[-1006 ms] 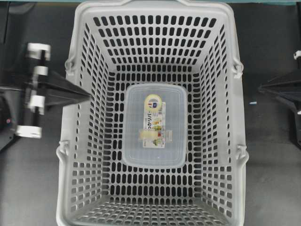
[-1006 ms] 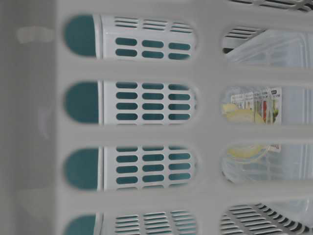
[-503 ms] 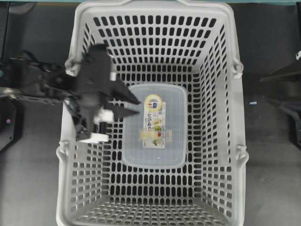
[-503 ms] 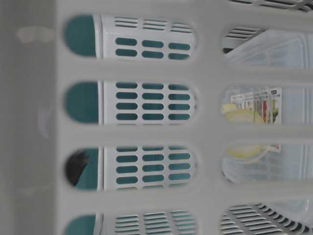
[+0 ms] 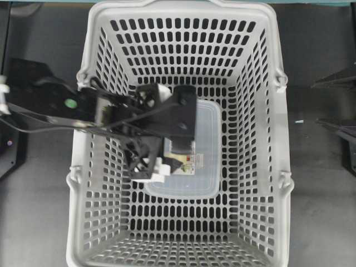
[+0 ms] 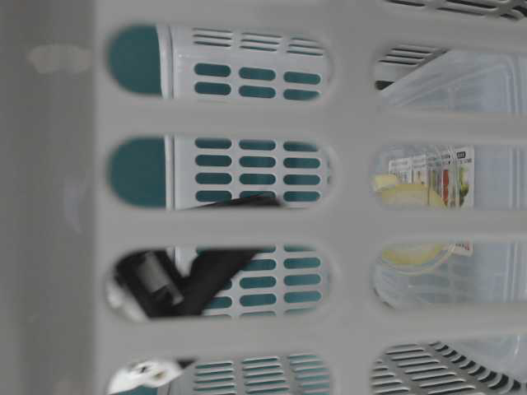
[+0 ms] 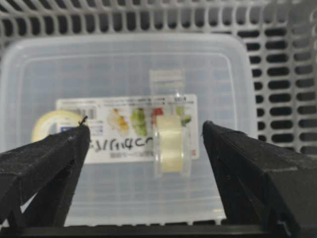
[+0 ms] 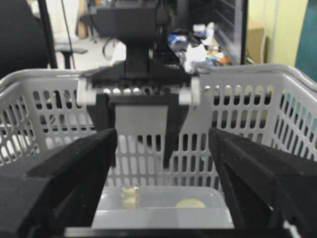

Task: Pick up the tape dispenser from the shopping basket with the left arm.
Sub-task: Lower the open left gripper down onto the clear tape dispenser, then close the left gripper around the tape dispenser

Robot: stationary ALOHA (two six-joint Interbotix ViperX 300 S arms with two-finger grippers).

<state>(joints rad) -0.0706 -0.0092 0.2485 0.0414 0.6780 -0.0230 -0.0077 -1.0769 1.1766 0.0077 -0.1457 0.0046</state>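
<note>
While the left gripper (image 5: 153,136) hangs spread wide inside the basket (image 5: 183,16), the tape dispenser (image 5: 203,147) lies on the clear plastic container just toward 3 o'clock, apparently partly under it (long axis 12-to-6); the right gripper (image 8: 161,188), spread too, sits well apart.

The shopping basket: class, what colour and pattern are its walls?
Light grey, perforated with rows of slots; the shopping basket shows best overhead.

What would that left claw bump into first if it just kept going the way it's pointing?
Most likely the tape dispenser: the open left claw points at it inside the shopping basket. How far off it is remains unclear.
</note>
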